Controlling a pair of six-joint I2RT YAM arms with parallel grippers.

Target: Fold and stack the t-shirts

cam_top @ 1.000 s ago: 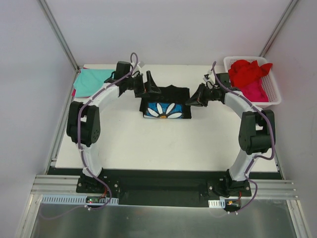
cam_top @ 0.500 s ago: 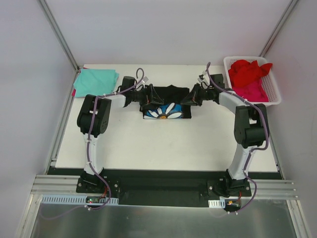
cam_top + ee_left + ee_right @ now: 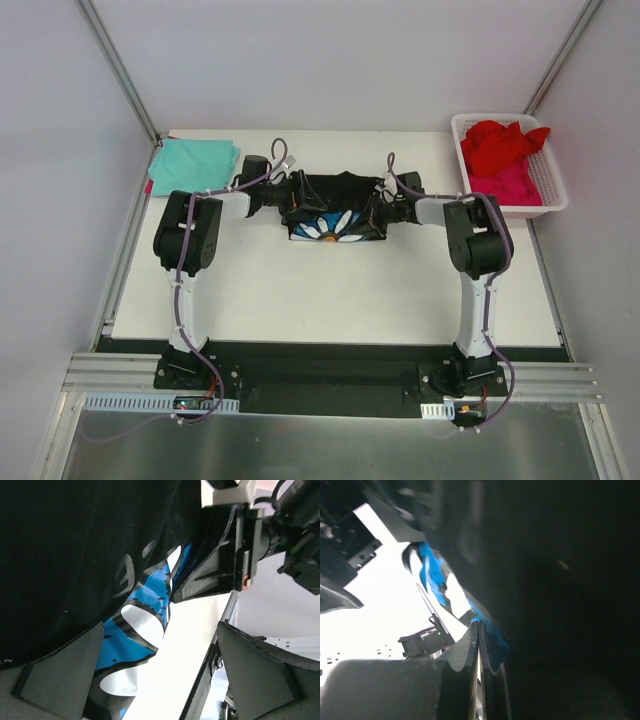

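The black t-shirt (image 3: 335,190) lies folded at the back middle of the table, its white-and-blue flower print facing the near side. My left gripper (image 3: 297,203) is at its left edge, open wide (image 3: 160,672); one finger (image 3: 60,675) sits over the black cloth (image 3: 75,555). My right gripper (image 3: 376,211) presses against the shirt's right edge, shut (image 3: 480,642); nothing shows between its pads, and black cloth (image 3: 560,580) lies beside them. A folded teal t-shirt (image 3: 192,163) rests at the back left. Red (image 3: 500,145) and pink (image 3: 515,185) t-shirts are crumpled in the basket.
The white slotted basket (image 3: 556,192) stands at the table's back right corner. The white table (image 3: 330,290) stretches from the shirt to the arm bases. Metal frame posts run up at both back corners.
Both arms have lowered: the left gripper came down at the black shirt's left edge, the right gripper came left to its right edge. The shirt lies as before.
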